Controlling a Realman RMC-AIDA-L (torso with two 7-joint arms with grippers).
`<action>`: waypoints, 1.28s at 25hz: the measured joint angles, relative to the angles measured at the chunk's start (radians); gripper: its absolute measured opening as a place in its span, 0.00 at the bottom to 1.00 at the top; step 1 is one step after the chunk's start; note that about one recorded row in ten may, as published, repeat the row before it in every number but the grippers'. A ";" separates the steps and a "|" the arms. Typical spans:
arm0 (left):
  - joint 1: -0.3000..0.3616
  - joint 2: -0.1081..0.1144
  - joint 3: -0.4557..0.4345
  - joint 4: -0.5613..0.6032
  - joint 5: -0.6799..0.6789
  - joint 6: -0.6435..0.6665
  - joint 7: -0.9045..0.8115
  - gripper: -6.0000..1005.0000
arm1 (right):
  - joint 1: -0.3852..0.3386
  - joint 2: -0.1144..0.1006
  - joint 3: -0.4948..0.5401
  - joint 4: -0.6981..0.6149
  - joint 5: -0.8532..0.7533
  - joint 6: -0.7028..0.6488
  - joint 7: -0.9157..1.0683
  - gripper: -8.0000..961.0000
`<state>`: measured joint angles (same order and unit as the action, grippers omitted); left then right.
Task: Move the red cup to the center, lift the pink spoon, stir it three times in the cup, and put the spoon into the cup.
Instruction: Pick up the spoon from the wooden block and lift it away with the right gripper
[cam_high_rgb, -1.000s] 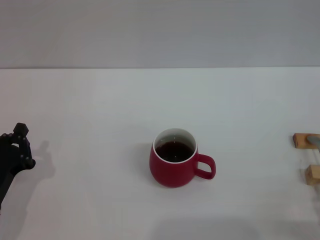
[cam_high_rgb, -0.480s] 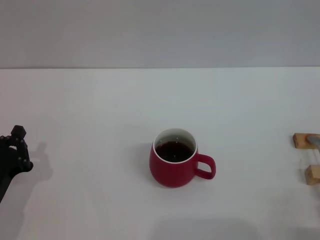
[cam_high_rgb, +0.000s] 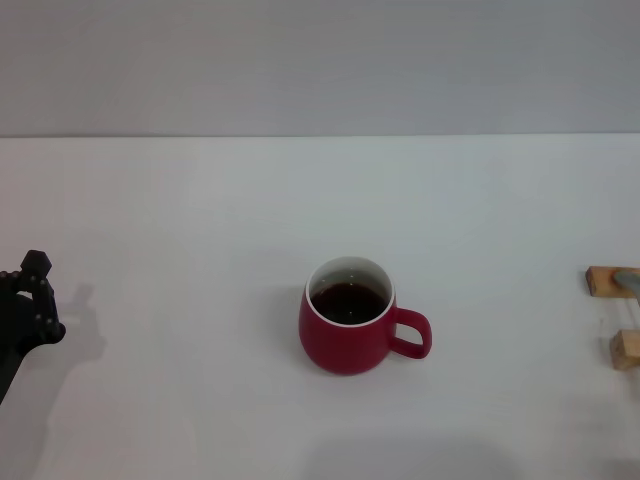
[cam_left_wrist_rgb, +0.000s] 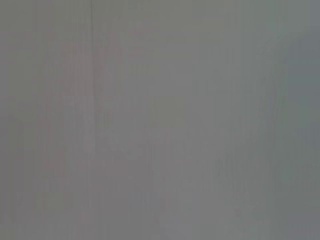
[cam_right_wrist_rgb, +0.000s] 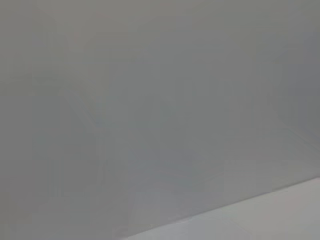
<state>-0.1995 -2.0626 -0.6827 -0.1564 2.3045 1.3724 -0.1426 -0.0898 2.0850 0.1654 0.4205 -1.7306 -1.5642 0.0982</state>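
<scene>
Sitting mid-table: red cup (cam_high_rgb: 347, 329), dark liquid inside (handle right).
Left gripper (cam_high_rgb: 28, 305) at far-left edge, touching nothing; finger opening can't be told.

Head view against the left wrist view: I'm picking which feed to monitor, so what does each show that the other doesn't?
Only the head view shows the scene: the red cup upright near the middle of the white table, dark liquid inside, handle toward the robot's right; the left gripper at the table's left edge; two small wooden blocks at the right edge, with a thin pale piece across them, too cut off to identify. The left wrist view shows only a blank grey surface, nothing the head view lacks. They share no identifiable object.
</scene>
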 joint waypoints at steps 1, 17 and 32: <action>0.000 0.000 0.000 0.000 0.001 0.000 0.000 0.00 | 0.002 0.000 -0.001 -0.001 0.005 0.006 0.000 0.75; -0.001 0.001 0.000 0.000 0.004 0.001 0.000 0.00 | 0.027 -0.002 0.007 -0.005 0.019 0.068 0.036 0.75; -0.006 0.001 0.000 0.000 0.006 0.000 0.000 0.00 | 0.055 -0.002 0.012 -0.025 0.022 0.100 0.043 0.75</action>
<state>-0.2056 -2.0616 -0.6827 -0.1565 2.3100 1.3727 -0.1426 -0.0350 2.0825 0.1779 0.3957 -1.7087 -1.4644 0.1409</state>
